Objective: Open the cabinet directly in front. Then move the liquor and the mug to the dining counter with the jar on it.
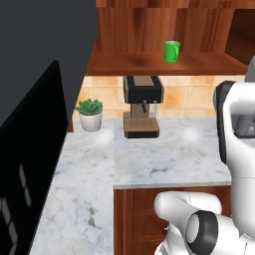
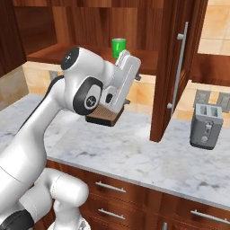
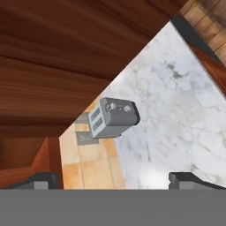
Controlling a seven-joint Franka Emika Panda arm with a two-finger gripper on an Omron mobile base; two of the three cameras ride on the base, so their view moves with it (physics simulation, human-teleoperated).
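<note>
white arm joints crowd both base views; the hand view has the gripper (image 3: 113, 180) spread wide, holding nothing, looking over the marble table (image 3: 176, 110) at a grey toaster (image 3: 114, 117). mug (image 1: 172, 51) stands upright on the cabinet (image 2: 170, 67) shelf, its handle easy to make out in the left view; from the right the arm partly covers it. door handle runs vertically. left view alone shows a coffee machine (image 1: 142, 105) and potted plant (image 1: 90, 114).

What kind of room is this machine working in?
Looks like a home kitchen: a marble worktop holds a coffee machine and a toaster, and a wooden wall cabinet stands open with a green mug inside.
</note>
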